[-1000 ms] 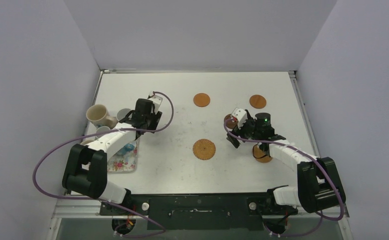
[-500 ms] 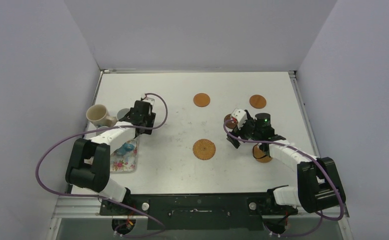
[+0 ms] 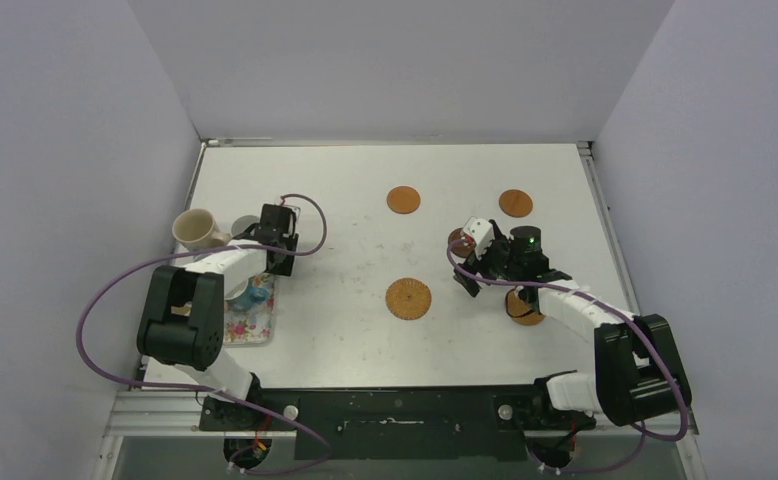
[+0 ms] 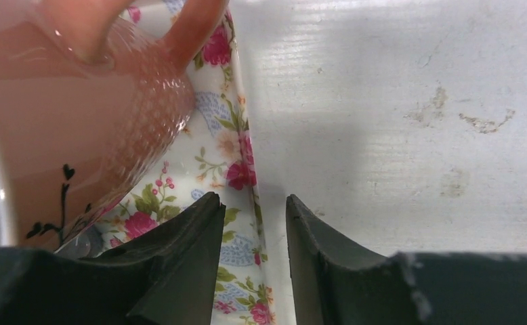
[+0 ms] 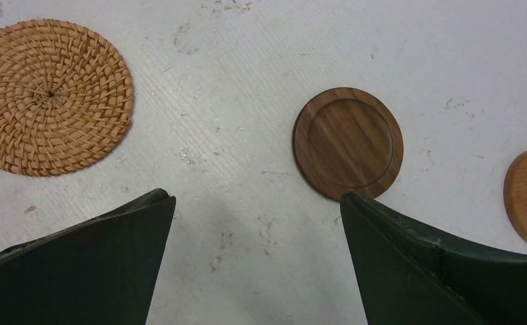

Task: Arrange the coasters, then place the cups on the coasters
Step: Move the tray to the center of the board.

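My left gripper (image 3: 273,262) hangs low at the floral tray's (image 4: 210,159) right rim. One finger is over the tray and one over the table, with the rim in the narrow gap between them. Whether they pinch it does not show. A salmon-pink cup (image 4: 71,108) stands on the tray just ahead. A cream cup (image 3: 195,230), a grey cup (image 3: 245,224) and a light blue cup (image 3: 255,297) sit around the tray. My right gripper (image 5: 257,198) is open over bare table. The dark brown coaster (image 5: 348,142) lies beside its right fingertip, and a woven coaster (image 5: 52,97) further left.
Two plain orange-tan coasters (image 3: 402,199) (image 3: 515,203) lie toward the back. A woven coaster (image 3: 525,308) shows partly under my right arm. The left wall stands close behind the cream cup. The tray (image 3: 245,325) sits at the table's left edge.
My left gripper has shifted down and toward me to the tray's rim, and its jaws have narrowed. The right arm has not moved.
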Action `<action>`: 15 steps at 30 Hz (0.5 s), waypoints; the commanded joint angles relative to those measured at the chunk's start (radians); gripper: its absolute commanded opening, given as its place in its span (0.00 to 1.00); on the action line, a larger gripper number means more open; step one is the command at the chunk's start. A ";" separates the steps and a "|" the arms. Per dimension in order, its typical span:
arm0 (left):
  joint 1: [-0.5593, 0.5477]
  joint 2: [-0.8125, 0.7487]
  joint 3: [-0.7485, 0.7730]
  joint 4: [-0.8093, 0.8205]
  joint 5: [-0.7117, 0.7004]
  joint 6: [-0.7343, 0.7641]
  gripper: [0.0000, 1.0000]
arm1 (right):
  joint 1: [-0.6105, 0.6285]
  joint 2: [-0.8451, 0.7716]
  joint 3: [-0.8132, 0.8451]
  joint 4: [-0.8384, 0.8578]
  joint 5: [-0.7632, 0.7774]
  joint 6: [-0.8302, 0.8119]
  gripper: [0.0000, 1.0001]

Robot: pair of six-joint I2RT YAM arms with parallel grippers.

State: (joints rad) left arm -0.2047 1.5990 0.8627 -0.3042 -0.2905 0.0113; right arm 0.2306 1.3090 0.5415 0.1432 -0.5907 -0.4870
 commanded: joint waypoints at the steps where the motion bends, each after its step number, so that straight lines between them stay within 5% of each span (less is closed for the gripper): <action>1: 0.023 0.013 0.024 -0.018 0.045 -0.006 0.36 | 0.005 -0.007 0.005 0.038 -0.021 -0.017 1.00; 15: 0.032 0.043 0.008 0.025 0.051 0.006 0.09 | 0.005 -0.001 0.009 0.030 -0.026 -0.021 1.00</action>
State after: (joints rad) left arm -0.1802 1.6222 0.8627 -0.3168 -0.2462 0.0109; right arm 0.2306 1.3090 0.5415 0.1432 -0.5911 -0.4900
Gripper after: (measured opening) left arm 0.137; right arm 1.000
